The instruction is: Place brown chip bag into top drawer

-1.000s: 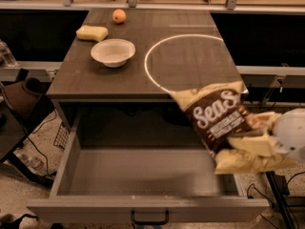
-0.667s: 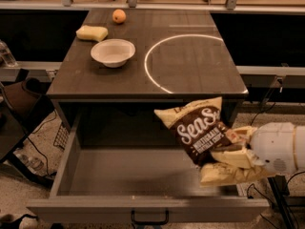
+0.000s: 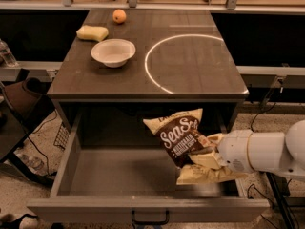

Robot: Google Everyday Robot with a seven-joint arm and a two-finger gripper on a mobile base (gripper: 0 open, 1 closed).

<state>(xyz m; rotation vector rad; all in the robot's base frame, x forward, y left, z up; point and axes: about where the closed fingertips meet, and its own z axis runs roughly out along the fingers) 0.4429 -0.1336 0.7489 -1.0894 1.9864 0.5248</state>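
Observation:
The brown chip bag (image 3: pixel 180 136) with white "Seas" lettering hangs tilted over the right half of the open top drawer (image 3: pixel 143 209). My gripper (image 3: pixel 206 152) comes in from the right on a white arm and is shut on the bag's lower right part. The bag is above the drawer's floor, not resting on it. The drawer is pulled fully out, with its grey front panel and small dark handle (image 3: pixel 149 219) at the bottom of the view. Its inside holds nothing else that I can see.
On the dark table top (image 3: pixel 200 75) stand a white bowl (image 3: pixel 113 52), a yellow sponge (image 3: pixel 92 32) and an orange fruit (image 3: pixel 119 16), all at the back left. A white circle (image 3: pixel 157 51) is marked on the right. Cables lie on the floor at left, and a dark thing rests on a black stand there.
My gripper has carried the chip bag leftward and slightly down, from the drawer's right edge to over the drawer's inside. The drawer stays open.

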